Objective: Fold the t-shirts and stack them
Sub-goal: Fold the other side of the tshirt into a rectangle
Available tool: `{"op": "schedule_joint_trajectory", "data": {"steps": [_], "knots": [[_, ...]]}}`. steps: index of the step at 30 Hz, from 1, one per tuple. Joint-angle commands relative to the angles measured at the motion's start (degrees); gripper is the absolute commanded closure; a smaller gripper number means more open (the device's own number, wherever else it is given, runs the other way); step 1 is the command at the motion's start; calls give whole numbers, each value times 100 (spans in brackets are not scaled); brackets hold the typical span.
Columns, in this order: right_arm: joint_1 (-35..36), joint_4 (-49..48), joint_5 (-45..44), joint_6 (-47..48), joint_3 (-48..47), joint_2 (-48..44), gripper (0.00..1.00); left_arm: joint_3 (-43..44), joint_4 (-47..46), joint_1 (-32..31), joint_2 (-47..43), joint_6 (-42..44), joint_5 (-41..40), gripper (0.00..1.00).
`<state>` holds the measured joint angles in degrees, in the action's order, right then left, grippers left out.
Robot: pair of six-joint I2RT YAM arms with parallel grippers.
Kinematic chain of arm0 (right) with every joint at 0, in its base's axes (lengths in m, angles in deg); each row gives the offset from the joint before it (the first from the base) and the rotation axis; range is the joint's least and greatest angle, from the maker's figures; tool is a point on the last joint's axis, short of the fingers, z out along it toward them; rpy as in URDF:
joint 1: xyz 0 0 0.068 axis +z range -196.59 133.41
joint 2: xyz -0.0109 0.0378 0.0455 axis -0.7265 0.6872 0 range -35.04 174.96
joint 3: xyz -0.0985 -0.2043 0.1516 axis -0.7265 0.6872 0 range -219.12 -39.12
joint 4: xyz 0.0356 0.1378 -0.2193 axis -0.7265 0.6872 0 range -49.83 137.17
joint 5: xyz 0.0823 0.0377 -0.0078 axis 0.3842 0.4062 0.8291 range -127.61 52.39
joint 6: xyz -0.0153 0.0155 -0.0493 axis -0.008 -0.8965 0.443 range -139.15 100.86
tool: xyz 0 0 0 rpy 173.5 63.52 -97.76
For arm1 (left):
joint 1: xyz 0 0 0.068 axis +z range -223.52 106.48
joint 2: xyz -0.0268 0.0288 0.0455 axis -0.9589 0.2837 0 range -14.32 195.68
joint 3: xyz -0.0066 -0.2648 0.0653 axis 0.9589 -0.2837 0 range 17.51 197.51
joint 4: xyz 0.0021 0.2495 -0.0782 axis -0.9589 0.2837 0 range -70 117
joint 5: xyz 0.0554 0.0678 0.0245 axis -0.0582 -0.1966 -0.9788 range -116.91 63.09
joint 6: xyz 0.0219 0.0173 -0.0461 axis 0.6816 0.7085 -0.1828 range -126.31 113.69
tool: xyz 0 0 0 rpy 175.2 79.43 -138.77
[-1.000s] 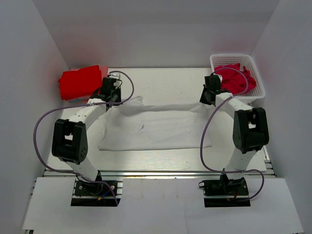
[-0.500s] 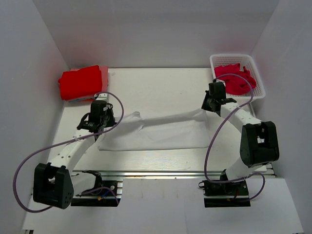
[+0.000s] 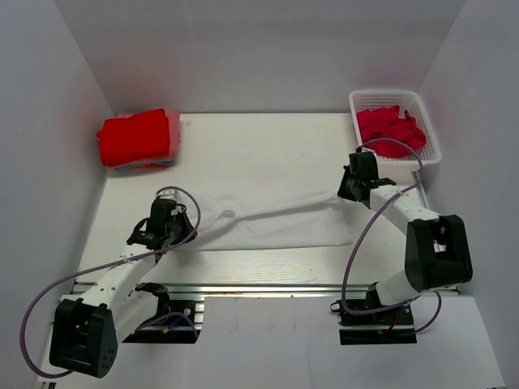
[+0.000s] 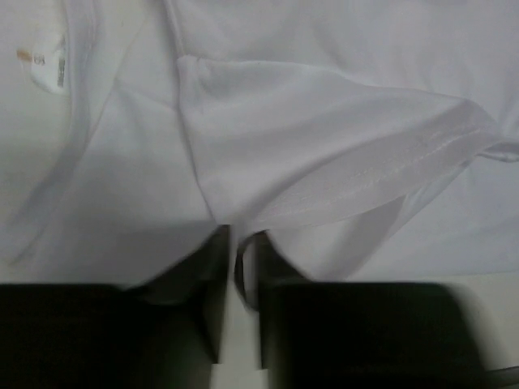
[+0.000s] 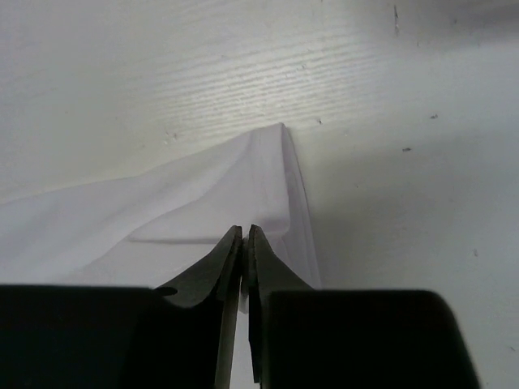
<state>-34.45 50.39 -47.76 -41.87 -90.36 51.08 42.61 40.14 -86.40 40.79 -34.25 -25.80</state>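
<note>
A white t-shirt lies spread across the middle of the table, its far edge lifted and drawn toward the near side. My left gripper is just opening on the shirt's left edge; in the left wrist view the cloth runs into the slightly open jaws, with the collar label at the upper left. My right gripper is shut on the shirt's right corner, held just above the table. A folded red t-shirt lies at the far left.
A white basket with crumpled red shirts stands at the far right, just beyond my right gripper. White walls close in the table on three sides. A metal rail runs along the near edge.
Both grippers have moved toward the near side of the table, pulling the white shirt's far edge over the rest of it. The shirt now looks narrower front to back.
</note>
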Motion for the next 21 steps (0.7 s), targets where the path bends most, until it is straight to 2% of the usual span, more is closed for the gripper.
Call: {"op": "schedule_joint_trajectory", "data": {"steps": [1,2,3,5,7,9,12,14,15,17,19,21], "knots": [[-1,-12,-180,-83,290,-263,87,-164,279,-12,-316,-483,109,62],[7,32,-311,-153,343,-298,84,-216,506,-12,-386,-536,109,49],[-10,85,-347,-180,413,-307,81,-216,665,-12,-387,-537,109,42],[-1,454,-715,-259,492,-403,50,3,1234,-12,-606,-817,109,39],[-1,1004,-1100,-321,493,-683,10,161,1404,-12,-852,-957,249,37],[7,1253,-1497,-269,493,-895,10,267,1572,-12,-1272,-959,145,1],[-1,1211,-1333,-242,458,-1326,10,512,1372,-12,-1451,-888,21,0],[16,844,-1026,-163,457,-1528,10,565,1108,-12,-1338,-705,170,0],[16,711,-380,20,483,-1607,10,566,636,-12,-1232,-634,336,0],[25,148,421,171,528,-1547,10,566,-303,-12,-723,-459,583,0],[77,-36,759,294,493,-1441,10,566,-886,-12,-223,-387,1127,0],[130,-397,1452,312,484,-1213,10,688,-1596,-12,656,-186,1854,0]]}}
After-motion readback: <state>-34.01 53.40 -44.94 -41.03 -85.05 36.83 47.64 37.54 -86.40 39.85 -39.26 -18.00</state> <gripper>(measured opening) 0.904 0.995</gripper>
